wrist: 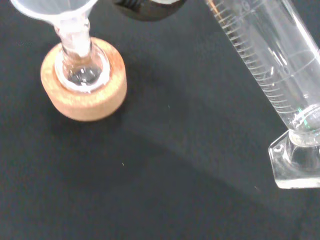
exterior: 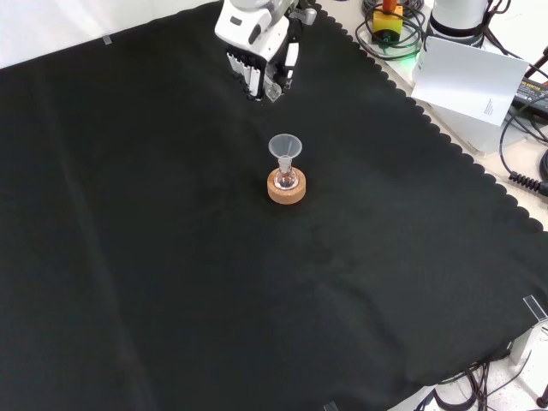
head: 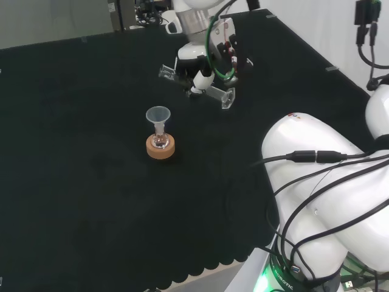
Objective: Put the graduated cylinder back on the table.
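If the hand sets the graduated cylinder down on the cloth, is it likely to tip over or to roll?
The graduated cylinder, lying nearly level in the hand, is tall and narrow over a small flat foot, so upright it would probably tip at a light knock. Laid on its side, that angular foot should hinder rolling. It looks like clear glass or plastic, so likely smooth and perhaps fragile.

The arm is glossy white with rounded, bulging links, and black cables run across the big link (head: 316, 182) in the head view, joined by a black connector. A green light glows at the base, beside a dark ring bearing white print. The hand (head: 203, 61) is white with black parts, green and red wires looping over its back, and in the front view its fingers (exterior: 254, 77) show black and white segments.
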`<state>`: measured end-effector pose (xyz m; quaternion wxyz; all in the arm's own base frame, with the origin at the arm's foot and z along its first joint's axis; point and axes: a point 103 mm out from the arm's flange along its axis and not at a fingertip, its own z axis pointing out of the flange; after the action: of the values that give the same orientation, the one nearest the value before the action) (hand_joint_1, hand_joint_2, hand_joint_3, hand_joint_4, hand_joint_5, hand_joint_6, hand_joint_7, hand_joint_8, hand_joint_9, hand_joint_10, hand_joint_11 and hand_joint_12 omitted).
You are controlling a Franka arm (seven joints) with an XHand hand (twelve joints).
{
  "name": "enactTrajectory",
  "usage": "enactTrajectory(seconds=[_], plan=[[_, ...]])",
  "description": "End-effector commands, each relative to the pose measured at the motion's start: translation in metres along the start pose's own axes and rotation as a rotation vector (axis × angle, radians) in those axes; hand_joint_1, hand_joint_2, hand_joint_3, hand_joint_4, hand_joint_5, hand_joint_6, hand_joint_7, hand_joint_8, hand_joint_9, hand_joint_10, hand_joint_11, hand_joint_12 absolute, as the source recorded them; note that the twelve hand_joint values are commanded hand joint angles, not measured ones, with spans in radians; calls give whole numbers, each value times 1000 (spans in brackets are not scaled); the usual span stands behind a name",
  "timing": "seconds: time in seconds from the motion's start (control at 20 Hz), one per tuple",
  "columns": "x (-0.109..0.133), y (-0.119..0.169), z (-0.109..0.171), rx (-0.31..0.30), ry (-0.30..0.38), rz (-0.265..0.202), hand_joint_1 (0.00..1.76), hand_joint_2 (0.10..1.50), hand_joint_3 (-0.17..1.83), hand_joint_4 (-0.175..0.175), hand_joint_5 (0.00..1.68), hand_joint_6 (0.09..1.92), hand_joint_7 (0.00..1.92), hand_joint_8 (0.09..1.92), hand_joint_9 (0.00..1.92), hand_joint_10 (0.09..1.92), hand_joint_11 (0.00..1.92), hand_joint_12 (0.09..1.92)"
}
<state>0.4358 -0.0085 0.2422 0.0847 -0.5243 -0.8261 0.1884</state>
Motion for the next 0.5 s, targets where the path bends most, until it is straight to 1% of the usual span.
enactTrajectory(seconds=[0.05, 0.3, 0.35, 0.5], plan=[[-2, 4, 5, -87, 100, -36, 1109, 1068, -11, 48, 1103, 825, 1483, 139, 1612, 87, 1427, 641], [-15, 12, 13, -156, 193, -41, 1109, 1068, -11, 49, 1101, 827, 1482, 137, 1611, 87, 1428, 640], [-20, 13, 14, -174, 219, -35, 1109, 1068, -11, 49, 1101, 827, 1482, 137, 1611, 87, 1428, 640], [-33, 22, 21, -228, 274, -38, 1108, 1068, -11, 49, 1100, 829, 1482, 137, 1611, 87, 1428, 639]])
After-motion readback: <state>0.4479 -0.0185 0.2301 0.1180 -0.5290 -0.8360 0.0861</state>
